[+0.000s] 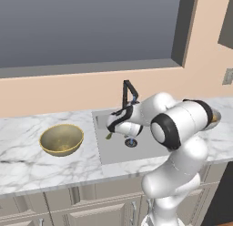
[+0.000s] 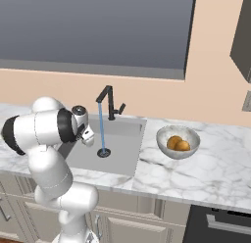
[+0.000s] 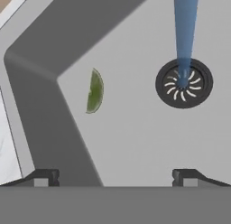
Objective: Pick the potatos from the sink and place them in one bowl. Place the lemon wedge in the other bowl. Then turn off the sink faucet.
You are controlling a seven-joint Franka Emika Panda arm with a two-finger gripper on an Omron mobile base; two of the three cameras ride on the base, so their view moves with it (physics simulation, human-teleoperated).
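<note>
Gold bowl [image 1: 61, 139]: empty, on the marble table [image 1: 27, 161], left of the sink [image 1: 113, 150]. Lemon wedge [image 3: 95, 91]: on the sink floor near its left wall, apart from the drain [image 3: 183, 83]. Tool [image 3: 115, 175]: fingers spread wide, above the wedge, apparently not touching it. Faucet [image 2: 110, 102]: running, water stream [image 2: 101, 127] hitting the drain. Silver bowl [image 2: 178, 141]: right of the sink, holding both potatoes [image 2: 177, 143].

marble counter [image 1: 27, 161], window [image 1: 91, 29], cabinet doors [image 1: 91, 211]
</note>
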